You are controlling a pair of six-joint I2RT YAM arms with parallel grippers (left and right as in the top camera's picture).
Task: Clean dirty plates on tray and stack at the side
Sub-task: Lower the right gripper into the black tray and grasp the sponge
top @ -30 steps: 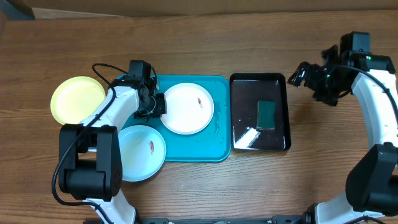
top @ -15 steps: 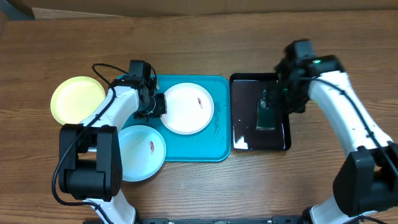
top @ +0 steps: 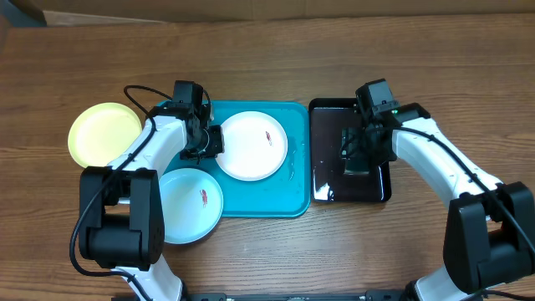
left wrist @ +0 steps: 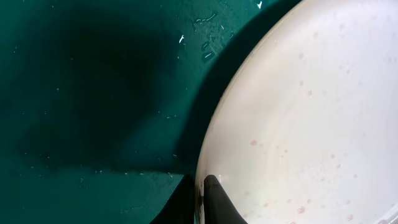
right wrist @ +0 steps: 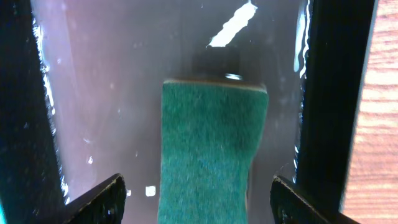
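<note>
A white plate (top: 251, 150) with a small red smear lies on the turquoise tray (top: 251, 199). My left gripper (top: 215, 143) is shut on its left rim; in the left wrist view the dark fingertips (left wrist: 214, 199) pinch the edge of the white plate (left wrist: 298, 124) above the tray (left wrist: 93, 93). A pale blue plate (top: 191, 205) with a red smear overlaps the tray's front left corner. A lime-green plate (top: 104, 134) rests on the table to the left. My right gripper (top: 357, 153) hangs open over the green sponge (right wrist: 211, 149), one finger on each side, apart from it.
The sponge lies in a glossy black tray (top: 326, 134), wet with bright reflections, directly right of the turquoise tray. Bare wooden table (top: 468, 100) surrounds both trays. A black cable loops above the left arm.
My right arm has swung in from the far right to above the black tray and sponge, its jaws narrowing slightly. The left arm and all plates have stayed put.
</note>
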